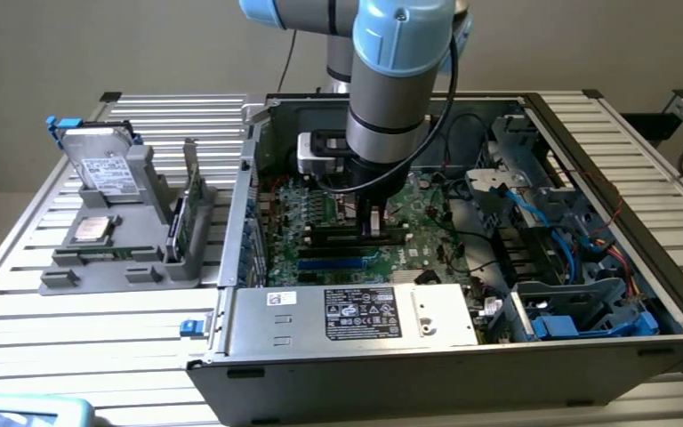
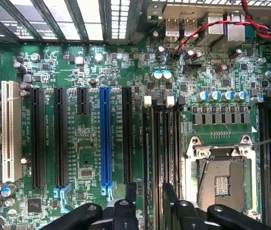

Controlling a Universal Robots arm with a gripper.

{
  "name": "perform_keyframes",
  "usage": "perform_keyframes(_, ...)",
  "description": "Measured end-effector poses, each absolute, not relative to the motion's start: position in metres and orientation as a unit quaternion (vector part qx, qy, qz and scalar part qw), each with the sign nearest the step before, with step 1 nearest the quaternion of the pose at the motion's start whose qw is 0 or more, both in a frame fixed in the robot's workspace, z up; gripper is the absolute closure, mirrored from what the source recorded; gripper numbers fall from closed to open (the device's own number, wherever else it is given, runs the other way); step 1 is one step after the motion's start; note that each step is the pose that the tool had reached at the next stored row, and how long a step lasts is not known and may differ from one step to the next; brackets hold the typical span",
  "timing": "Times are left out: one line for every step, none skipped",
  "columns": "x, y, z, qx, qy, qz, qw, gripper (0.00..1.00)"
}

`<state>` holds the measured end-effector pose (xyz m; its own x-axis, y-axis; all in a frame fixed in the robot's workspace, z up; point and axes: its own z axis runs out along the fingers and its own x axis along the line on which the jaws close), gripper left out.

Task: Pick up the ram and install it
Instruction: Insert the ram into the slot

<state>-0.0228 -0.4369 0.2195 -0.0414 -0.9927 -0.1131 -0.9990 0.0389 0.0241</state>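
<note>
My gripper [image 1: 373, 233] is down inside the open computer case [image 1: 626, 347], over the memory slots of the green motherboard [image 2: 92, 57]. In the wrist view its two black fingers [image 2: 131, 199] stand apart, one on each side of the first memory slot, and the gripper [image 2: 149, 203] is open. The ram [image 2: 150, 153] shows edge-on as a long narrow strip standing in that slot, running out from between the fingers toward a white latch [image 2: 148, 100]. No finger visibly touches it. I cannot tell whether it sits fully down in the slot.
More dark memory slots and the bare CPU socket [image 2: 221, 182] lie beside the ram; black, blue and white expansion slots [image 2: 105, 139] lie on its other side. On the exterior view's left, a grey fixture [image 1: 104, 267] holds a drive [image 1: 102, 165] and a thin green board on edge [image 1: 196, 209]. Cables fill the case's right.
</note>
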Motion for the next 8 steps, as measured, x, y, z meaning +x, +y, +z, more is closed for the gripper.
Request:
perform_keyframes(-0.023, -0.437, 0.220, -0.692, 0.720, 0.048, 0.032, 0.65)
perform_keyframes(-0.023, -0.437, 0.222, -0.692, 0.720, 0.047, 0.032, 0.65)
perform_keyframes(-0.023, -0.437, 0.225, -0.692, 0.720, 0.046, 0.031, 0.65)
perform_keyframes(-0.023, -0.437, 0.229, -0.692, 0.720, 0.046, 0.030, 0.65)
perform_keyframes(-0.023, -0.437, 0.233, -0.692, 0.720, 0.045, 0.030, 0.65)
perform_keyframes(-0.023, -0.437, 0.238, -0.692, 0.720, 0.044, 0.029, 0.65)
perform_keyframes(-0.023, -0.437, 0.242, -0.692, 0.720, 0.043, 0.028, 0.65)
perform_keyframes(-0.023, -0.437, 0.246, -0.692, 0.720, 0.043, 0.027, 0.65)
